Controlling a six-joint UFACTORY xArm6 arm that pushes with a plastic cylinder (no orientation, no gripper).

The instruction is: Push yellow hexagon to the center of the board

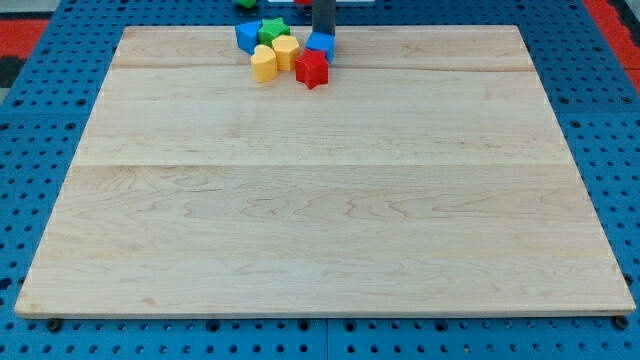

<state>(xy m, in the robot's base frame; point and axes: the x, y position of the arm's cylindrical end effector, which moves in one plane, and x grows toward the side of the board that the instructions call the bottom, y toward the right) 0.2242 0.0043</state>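
Note:
The yellow hexagon [286, 51] sits in a tight cluster near the view's top edge of the wooden board [320, 200], left of centre. Around it are a second yellow block [264, 63] of rounded shape at its lower left, a green star [272, 30] above it, a blue block [247, 37] at the far left, a red star [312, 69] at its lower right and a blue block [320, 45] at its right. My tip [324, 34] is at the top edge, just behind the right blue block and to the upper right of the hexagon.
The board lies on a blue perforated table [60, 90]. A bit of a green thing [245, 3] shows at the view's top edge, off the board. Red patches show in the view's top corners [20, 30].

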